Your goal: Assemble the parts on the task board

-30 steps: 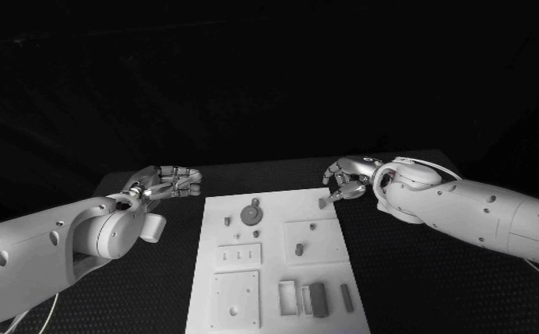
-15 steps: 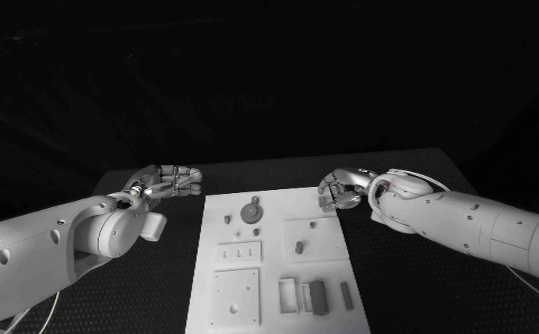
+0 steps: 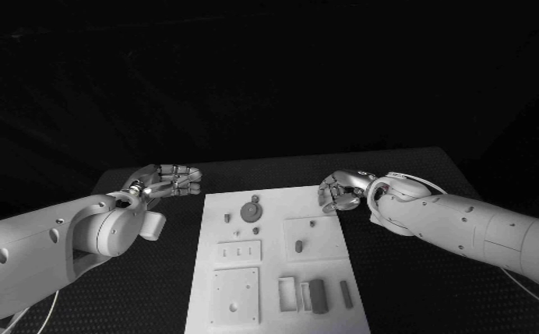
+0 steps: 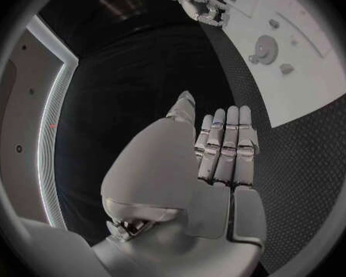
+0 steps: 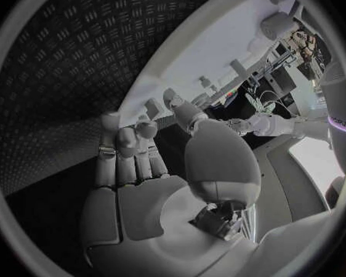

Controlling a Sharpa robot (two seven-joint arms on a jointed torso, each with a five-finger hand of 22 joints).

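The task board [image 3: 275, 260] lies flat in the middle of the black surface [image 3: 427, 287], its long side running from near to far. A round disc part [image 3: 251, 211] sits toward the board's far end, with a few small pegs just beside it; farther toward the near end come a small oblong part [image 3: 299, 247] in a square recess, and at the near right corner a row of upright block parts [image 3: 318, 297] standing close together. The right hand [image 3: 340, 189] hangs just over the board's far right corner, its fingers [image 5: 135, 143] curled inward close together; whether anything sits between them I cannot tell. The left hand [image 3: 170, 180] rests off the board's far left corner, near it but apart, over the bare surface, its fingers [image 4: 225, 143] lying straight and pressed side by side, holding nothing.
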